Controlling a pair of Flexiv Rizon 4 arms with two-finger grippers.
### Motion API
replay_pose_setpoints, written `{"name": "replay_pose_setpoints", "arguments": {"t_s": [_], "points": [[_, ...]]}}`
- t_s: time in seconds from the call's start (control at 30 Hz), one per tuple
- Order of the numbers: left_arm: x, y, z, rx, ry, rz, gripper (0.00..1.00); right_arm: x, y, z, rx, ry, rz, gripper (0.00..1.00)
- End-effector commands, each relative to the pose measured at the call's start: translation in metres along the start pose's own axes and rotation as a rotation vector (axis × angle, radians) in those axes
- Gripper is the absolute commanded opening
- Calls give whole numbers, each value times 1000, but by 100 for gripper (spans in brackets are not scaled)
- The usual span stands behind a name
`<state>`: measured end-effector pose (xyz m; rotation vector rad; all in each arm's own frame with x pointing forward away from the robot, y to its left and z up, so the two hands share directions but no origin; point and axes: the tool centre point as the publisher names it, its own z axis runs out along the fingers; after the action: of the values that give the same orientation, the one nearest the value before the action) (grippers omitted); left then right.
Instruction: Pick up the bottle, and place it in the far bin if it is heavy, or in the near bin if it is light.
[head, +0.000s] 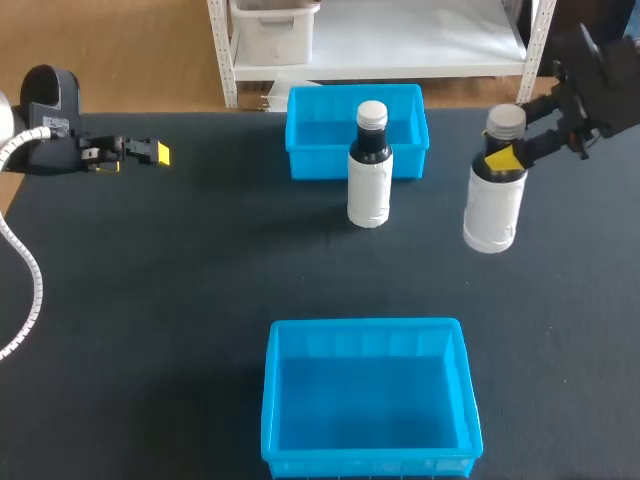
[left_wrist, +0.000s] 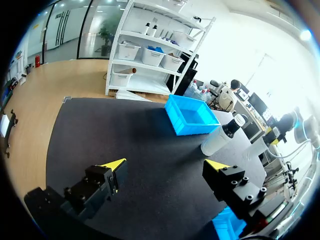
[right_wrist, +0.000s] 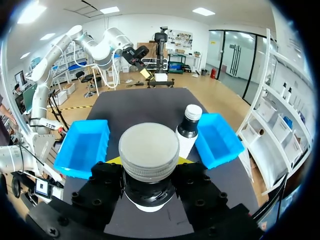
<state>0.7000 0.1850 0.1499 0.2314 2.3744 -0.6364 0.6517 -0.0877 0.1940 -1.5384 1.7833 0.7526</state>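
Bottle cap-up right under the wrist lens, neck clamped from both sides by right gripper; upper right of the head frame. Second bottle upper centre, upright, just before far bin. Near bin bottom centre. Left gripper upper left, jaws wide apart.
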Motion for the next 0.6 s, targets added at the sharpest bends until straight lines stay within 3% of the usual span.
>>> {"name": "replay_pose_setpoints", "arguments": {"t_s": [0.03,0.43,0.6], "points": [[0,0,0,0,0,0,100,2,-3,-8,6,0,3,0],[0,0,0,0,0,0,100,11,-32,-28,19,19,4,0],[0,0,0,0,0,0,100,8,-56,-37,20,26,-10,0]]}}
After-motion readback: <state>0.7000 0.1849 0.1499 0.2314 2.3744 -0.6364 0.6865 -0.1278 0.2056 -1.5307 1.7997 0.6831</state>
